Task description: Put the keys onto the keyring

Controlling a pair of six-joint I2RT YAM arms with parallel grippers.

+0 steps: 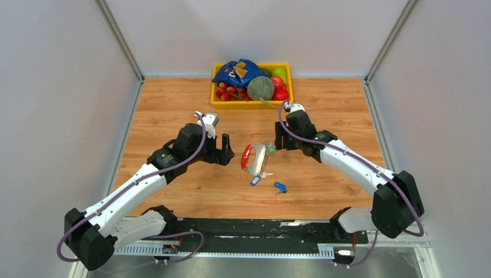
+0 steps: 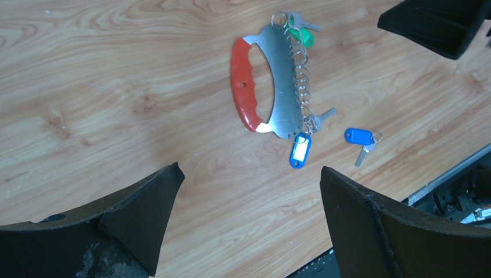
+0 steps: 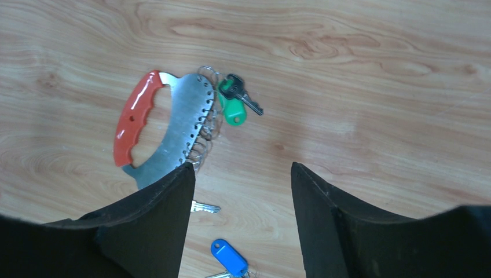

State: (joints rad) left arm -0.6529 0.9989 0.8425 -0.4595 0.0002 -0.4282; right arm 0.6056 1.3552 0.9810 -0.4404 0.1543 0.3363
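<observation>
Top external view: the left gripper [image 1: 226, 149] sits just left of the keyring [image 1: 255, 157] with its black jaws spread wide and empty, and the right gripper [image 1: 279, 141] hangs just right of it, jaws also apart with nothing between them. The keyring lies flat on the wood-grain table [image 1: 173, 104]: a glossy red curved handle, a flat steel strip edged with wire rings, and a green tag [image 1: 271, 149] at its far end. One blue-tagged key [image 1: 255, 180] touches its near end, and a second blue-tagged key [image 1: 280, 187] lies loose just beside that, apart from the strip.
</observation>
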